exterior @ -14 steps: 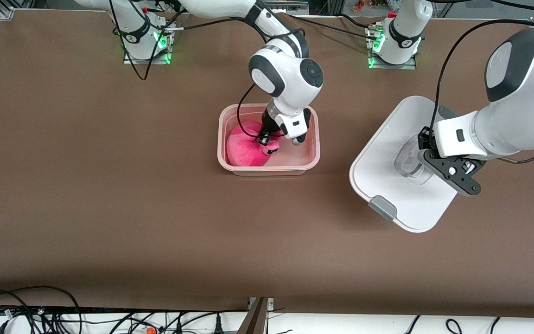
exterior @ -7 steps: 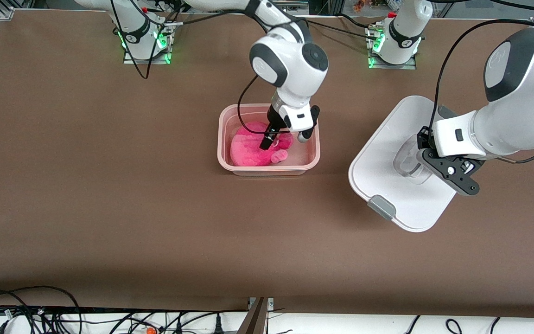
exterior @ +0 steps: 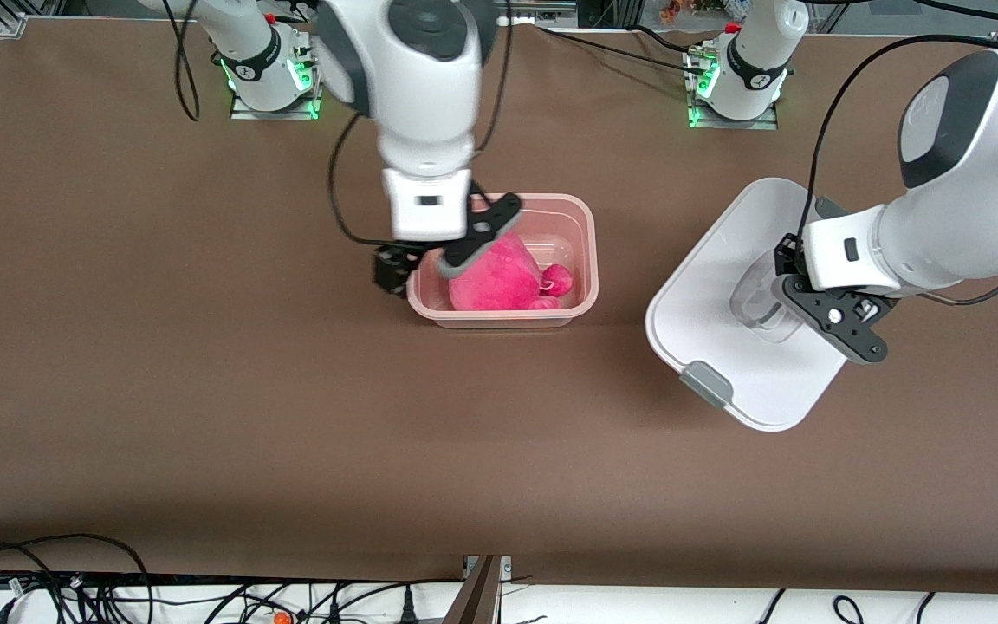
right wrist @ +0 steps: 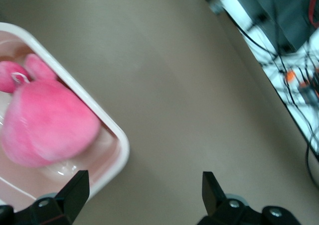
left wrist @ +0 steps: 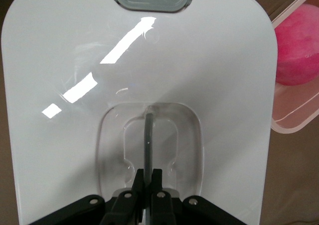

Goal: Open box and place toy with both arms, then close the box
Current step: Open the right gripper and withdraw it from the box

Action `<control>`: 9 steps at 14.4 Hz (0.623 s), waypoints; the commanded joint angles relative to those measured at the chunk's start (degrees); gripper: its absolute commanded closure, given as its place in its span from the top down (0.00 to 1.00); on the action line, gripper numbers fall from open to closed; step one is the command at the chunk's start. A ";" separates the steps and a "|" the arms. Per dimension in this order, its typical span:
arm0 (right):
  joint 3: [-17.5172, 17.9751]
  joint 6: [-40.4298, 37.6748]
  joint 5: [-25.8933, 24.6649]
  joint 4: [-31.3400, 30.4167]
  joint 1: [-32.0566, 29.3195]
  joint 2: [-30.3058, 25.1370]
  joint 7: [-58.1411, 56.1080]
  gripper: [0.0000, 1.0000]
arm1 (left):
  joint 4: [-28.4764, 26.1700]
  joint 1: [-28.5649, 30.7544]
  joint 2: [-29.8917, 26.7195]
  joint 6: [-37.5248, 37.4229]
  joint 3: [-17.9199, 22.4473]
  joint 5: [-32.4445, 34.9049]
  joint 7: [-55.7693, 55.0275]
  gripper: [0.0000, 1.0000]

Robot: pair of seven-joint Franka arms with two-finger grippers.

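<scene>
Toy (exterior: 499, 277), the small hot-pink rounded plush, now lies loose in the translucent pinkish plastic tub (exterior: 581, 225), which sits mid-table. A moment ago the right gripper (exterior: 434, 256) was down inside on the plush; now its jaws are spread and empty, and it has lifted and swung out over the tub's rim toward the right arm's end. So I'd judge the placing done, with only the closing left. The left gripper (exterior: 819, 303) is pinched on the thin rib in the clear recessed handle of the white lid with grey side clips (exterior: 724, 295), tilted above the brown table (exterior: 204, 390) toward the left arm's end, barely shifted.
</scene>
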 commanded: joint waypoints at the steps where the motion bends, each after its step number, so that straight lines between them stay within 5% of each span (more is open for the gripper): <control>1: -4.62 -1.16 5.65 -8.62 0.13 -8.53 3.38 1.00 | -0.02 -2.19 0.99 -0.24 -4.08 -1.13 0.88 0.00; 6: -11.49 -1.25 7.53 -25.94 0.13 -26.02 9.11 1.00 | -0.02 -14.31 2.66 3.79 -4.27 -0.86 0.18 0.00; 9: -12.56 -2.92 7.00 -28.96 -1.70 -28.34 11.39 1.00 | -0.11 -21.78 4.86 6.51 -4.09 -0.07 -0.96 0.00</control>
